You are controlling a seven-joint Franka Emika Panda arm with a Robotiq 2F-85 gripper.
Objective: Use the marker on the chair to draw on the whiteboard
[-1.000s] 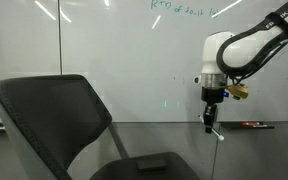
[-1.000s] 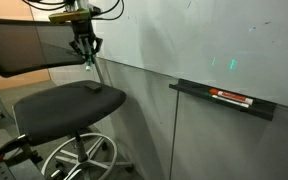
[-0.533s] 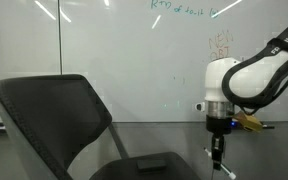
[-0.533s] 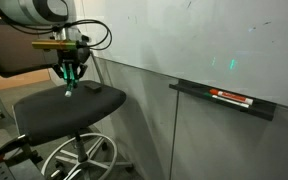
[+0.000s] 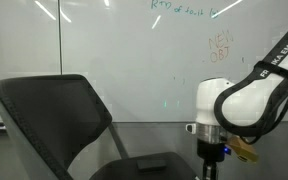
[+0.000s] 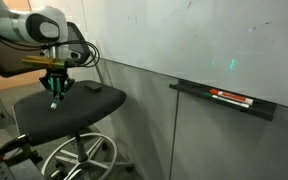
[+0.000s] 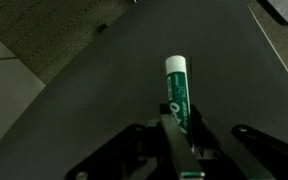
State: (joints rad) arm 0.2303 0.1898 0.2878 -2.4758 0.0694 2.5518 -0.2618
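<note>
In the wrist view a green marker [image 7: 176, 90] with a pale tip sticks out from between my fingers, and my gripper [image 7: 184, 135] is shut on it. It hangs low over the dark seat of the chair [image 7: 94, 95]. In an exterior view my gripper [image 6: 54, 92] points down over the left part of the chair [image 6: 79, 108] seat, the marker [image 6: 53, 102] tip just above the padding. In an exterior view my gripper [image 5: 212, 158] hangs right of the chair [image 5: 54, 115] backrest. The whiteboard [image 6: 194, 40] stands behind the chair, and the whiteboard [image 5: 114, 50] also fills the background there.
A small dark object [image 6: 89, 87] lies on the seat near the wall. Red-and-white markers rest on the black ledge [image 6: 269, 107] to the right. The chair's wheeled base [image 6: 79, 160] spreads on the floor below.
My arm has swung away from the whiteboard and dropped toward the chair seat, still carrying the marker. The jaws have stayed shut.
</note>
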